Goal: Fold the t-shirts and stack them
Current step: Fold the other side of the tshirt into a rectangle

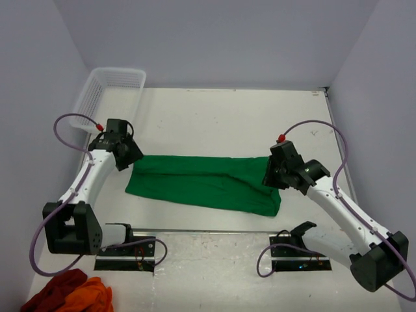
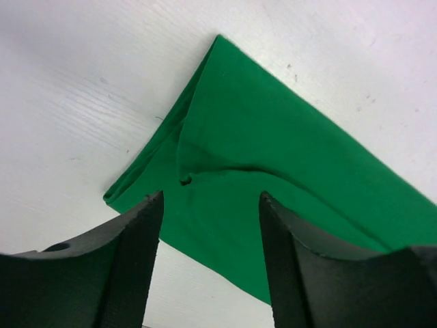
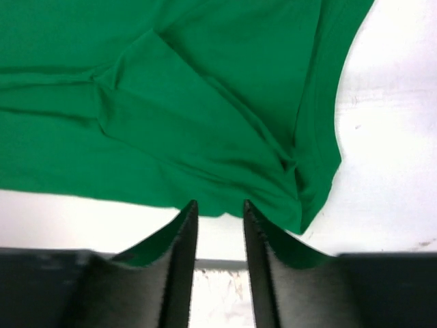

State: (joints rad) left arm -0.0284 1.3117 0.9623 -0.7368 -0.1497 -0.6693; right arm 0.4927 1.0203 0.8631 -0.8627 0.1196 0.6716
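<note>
one green t-shirt (image 1: 201, 182), likely soft and light, is lying in a long folded band; end corners seeming best for pinching. left gripper (image 2: 210, 201) is gaping wide, empty; right gripper (image 3: 219, 208) is standing barely parted, empty.

White table (image 1: 214, 117), matte, a few scuffs. Green t-shirt (image 1: 201, 182) lies flat mid-table, folded into a long band running left to right, creased at the right end. White mesh basket (image 1: 110, 91) sits at the far-left corner. Dark red cloth (image 1: 55, 289) and orange cloth (image 1: 91, 298) lie bunched at the near-left corner, touching. Two arm base plates (image 1: 123, 260) (image 1: 299, 263) along the near edge.
</note>
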